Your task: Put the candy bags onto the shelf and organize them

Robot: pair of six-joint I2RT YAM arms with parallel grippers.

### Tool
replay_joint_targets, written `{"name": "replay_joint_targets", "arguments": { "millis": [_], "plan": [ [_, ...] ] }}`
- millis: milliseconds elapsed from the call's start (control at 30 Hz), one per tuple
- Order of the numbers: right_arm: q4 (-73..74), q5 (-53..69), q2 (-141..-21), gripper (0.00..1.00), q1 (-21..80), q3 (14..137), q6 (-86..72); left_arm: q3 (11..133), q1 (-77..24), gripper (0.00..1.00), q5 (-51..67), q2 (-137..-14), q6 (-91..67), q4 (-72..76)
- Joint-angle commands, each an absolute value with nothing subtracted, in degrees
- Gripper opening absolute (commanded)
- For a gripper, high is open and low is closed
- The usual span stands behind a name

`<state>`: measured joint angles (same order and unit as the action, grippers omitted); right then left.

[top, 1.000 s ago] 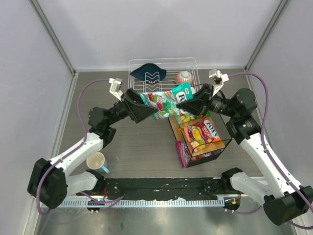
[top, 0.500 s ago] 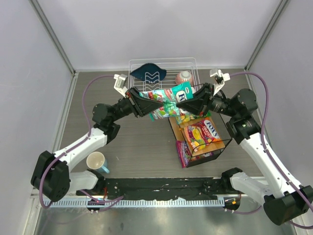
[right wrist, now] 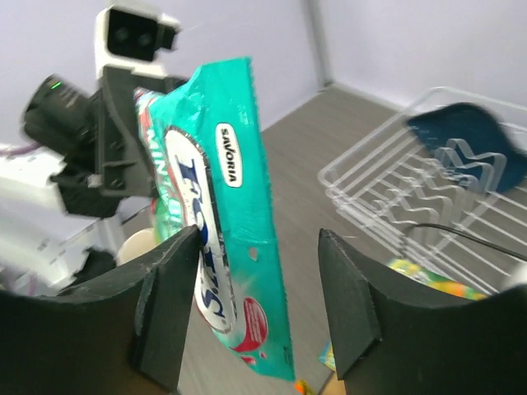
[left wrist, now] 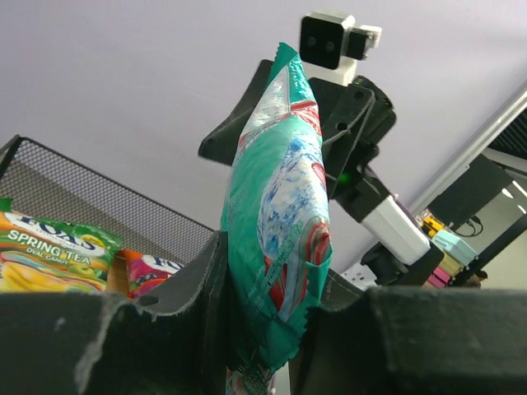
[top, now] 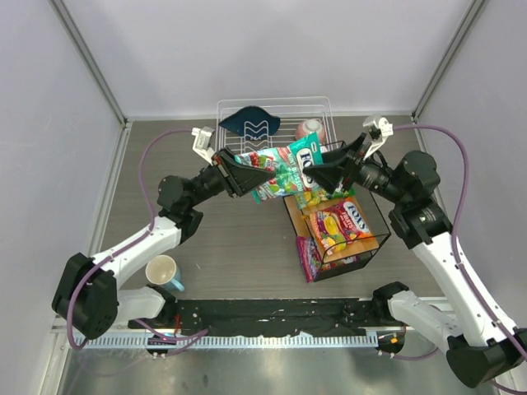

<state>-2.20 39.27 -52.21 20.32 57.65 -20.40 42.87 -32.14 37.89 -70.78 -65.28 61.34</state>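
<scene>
"So where was the glossy teal bag?"

"Pinched flat between the left gripper's black fingers, in the air at six o'clock from the thin-wire shelf. The right gripper's wedge-shaped fingers stood spread on either side of it."

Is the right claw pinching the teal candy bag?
No; the right gripper stands open, with clear space between the teal bag and one finger.

Teal bag in left end effector
</scene>
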Motion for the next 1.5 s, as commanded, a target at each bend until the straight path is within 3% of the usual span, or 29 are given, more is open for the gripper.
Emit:
{"name": "replay_joint_targets", "arguments": {
  "millis": [0, 267, 433, 800, 967, 1133, 1333, 1467],
  "plan": [
    [8.07, 17.25, -47.38, 0.65, 20.3, 62.49, -13.8, 42.19, -32.17, 0.0, 33.49, -69.61, -63.9, 63.63],
    [20.54, -7.71, -47.01, 0.69, 20.3, 67.84, -11.25, 37.01, -28.31, 0.0, 28.13, -65.14, -67.31, 60.91],
    [33.57, -21.43, -51.68, 0.68, 20.13, 71.72, -11.6, 27.7, -26.89, 0.0, 24.09, -54.44, -66.8, 52.59],
    [39.19, -21.45, -56.6, 0.69, 19.34, 70.22, -12.21, 14.95, -26.89, 0.01, 18.46, -39.2, -70.93, 39.55],
    [40.86, -15.56, -58.27, 0.63, 17.93, 70.22, -12.04, 10.22, -26.81, 0.0, 19.6, -43.49, -76.01, 46.12],
    [41.57, -13.98, -59.33, 0.61, 17.4, 69.17, -11.69, 8.35, -26.81, 0.0, 20.74, -55.79, -79.89, 61.24],
    [41.75, -10.11, -60.82, 0.52, 16.79, 67.5, -10.81, 11.77, -26.81, 0.0, 23.64, -68.44, -83.75, 74.08],
    [41.84, -9.67, -61.0, 0.4, 16.35, 66.97, -10.64, 13.27, -26.81, 0.0, 24.35, -73.64, -85.95, 79.62]
  ]
}}
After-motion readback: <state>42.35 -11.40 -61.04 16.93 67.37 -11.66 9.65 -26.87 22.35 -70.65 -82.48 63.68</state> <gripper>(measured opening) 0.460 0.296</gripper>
